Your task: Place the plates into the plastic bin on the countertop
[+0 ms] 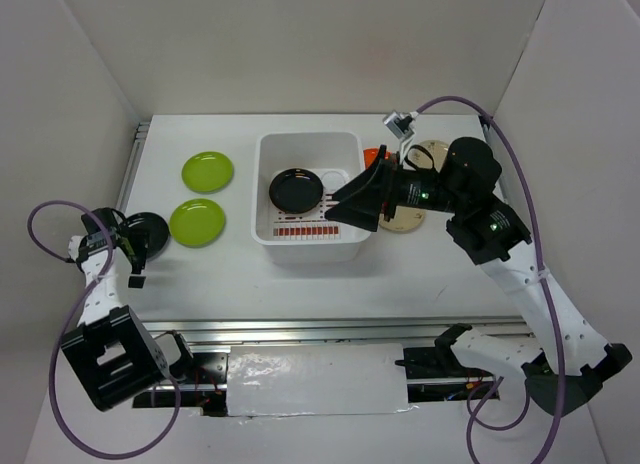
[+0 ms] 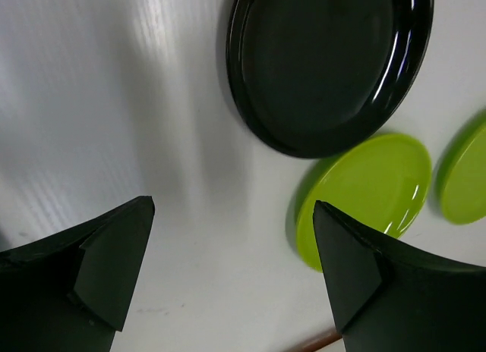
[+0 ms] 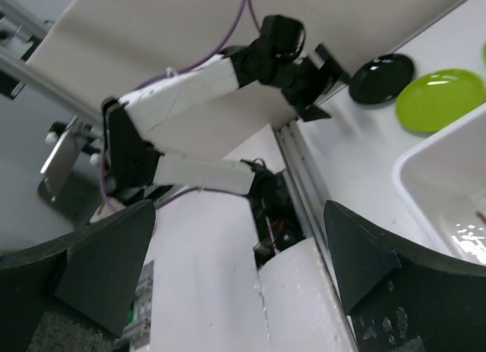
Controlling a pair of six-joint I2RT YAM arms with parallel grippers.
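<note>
Top external view shows one black plate [image 1: 296, 189] inside the bin [image 1: 310, 137], with two green plates [image 1: 207, 171] on the surface [image 1: 440, 274] at its 9 o'clock. The left gripper [image 2: 231, 208] gapes wide and empty beside a second black plate [image 2: 326, 64]. The right gripper [image 1: 338, 210] is wide and empty at the bin's 3 o'clock rim.

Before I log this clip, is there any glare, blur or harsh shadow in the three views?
Top external: even light, sharp focus, soft shadows, and a faint sheen on the black plate in the plastic bin. Left wrist: streaky reflections on the countertop, a bright glare line on the other black plate along its rim, and the left gripper soft-edged. Right wrist: tilted view, with glare on the bin's base at the right edge.
</note>
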